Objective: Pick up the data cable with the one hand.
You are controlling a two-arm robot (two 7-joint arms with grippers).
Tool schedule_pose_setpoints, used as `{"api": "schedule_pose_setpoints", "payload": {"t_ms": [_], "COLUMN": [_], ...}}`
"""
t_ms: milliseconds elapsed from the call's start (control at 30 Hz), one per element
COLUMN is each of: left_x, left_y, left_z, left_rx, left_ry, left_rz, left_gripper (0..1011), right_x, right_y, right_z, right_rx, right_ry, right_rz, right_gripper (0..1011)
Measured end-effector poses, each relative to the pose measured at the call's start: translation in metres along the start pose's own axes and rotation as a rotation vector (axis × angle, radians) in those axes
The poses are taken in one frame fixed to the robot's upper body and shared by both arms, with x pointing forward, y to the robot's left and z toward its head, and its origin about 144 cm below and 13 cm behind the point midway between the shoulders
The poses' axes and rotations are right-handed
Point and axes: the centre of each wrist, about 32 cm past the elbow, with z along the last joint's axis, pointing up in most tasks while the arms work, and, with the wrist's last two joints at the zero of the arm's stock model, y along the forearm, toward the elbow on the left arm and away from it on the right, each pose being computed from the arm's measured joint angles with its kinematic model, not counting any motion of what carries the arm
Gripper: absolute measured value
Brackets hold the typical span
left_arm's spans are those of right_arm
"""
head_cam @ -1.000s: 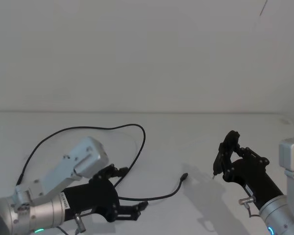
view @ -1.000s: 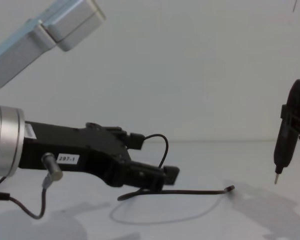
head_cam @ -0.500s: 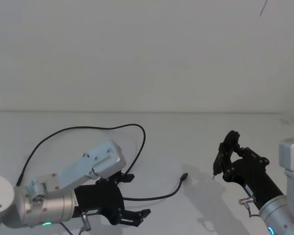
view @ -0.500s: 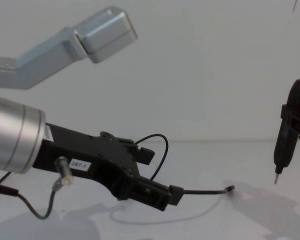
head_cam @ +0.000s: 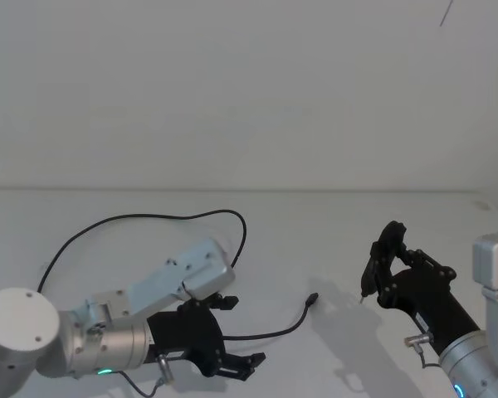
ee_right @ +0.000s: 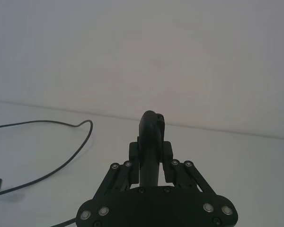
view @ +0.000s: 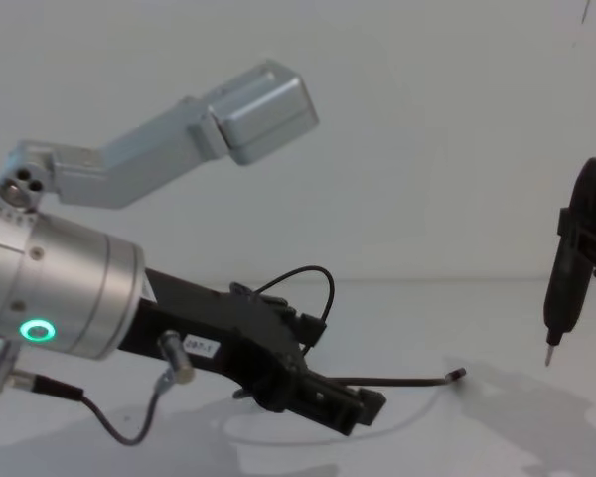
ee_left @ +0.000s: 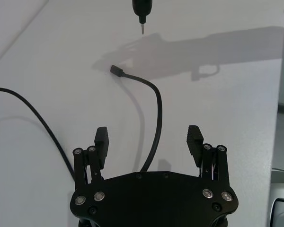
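Two spread fingers [ee_left: 101,137] of the left claw [ee_left: 148,137], tilted down, straddle the data cable [ee_left: 157,104], right claw [head_cam: 388,265] hovering apart.

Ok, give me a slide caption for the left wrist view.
Open left gripper poised over the data cable, which runs between its jaws.

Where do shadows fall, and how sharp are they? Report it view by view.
Left wrist view: a crisp grey shadow of the right arm crosses the table beyond the data cable, which lies inside the open left gripper. Head view: a softer grey shadow left of the right gripper holding its dark tool. Chest view: a faint loop shadow under the cable.
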Motion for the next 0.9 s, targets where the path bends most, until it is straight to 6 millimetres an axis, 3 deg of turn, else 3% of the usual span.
{"api": "schedule_pose_setpoints", "payload": {"t_ms": [400, 900], "left_x": [0.002, 0.001], "left_y": [-0.015, -0.008], "left_z": [-0.003, -0.003], "left_rx": [0.023, -0.002], "left_ry": [0.021, 0.011], "left_rz": [-0.009, 0.000], "left_gripper": [973, 542], "right_x": [0.000, 0.000], "right_y": [0.000, 0.000], "right_z": [0.000, 0.000], "right_rx": [0.000, 0.000], "right_ry": [0.000, 0.000], "right_rz": [0.000, 0.000], "right_gripper": [279, 279]}}
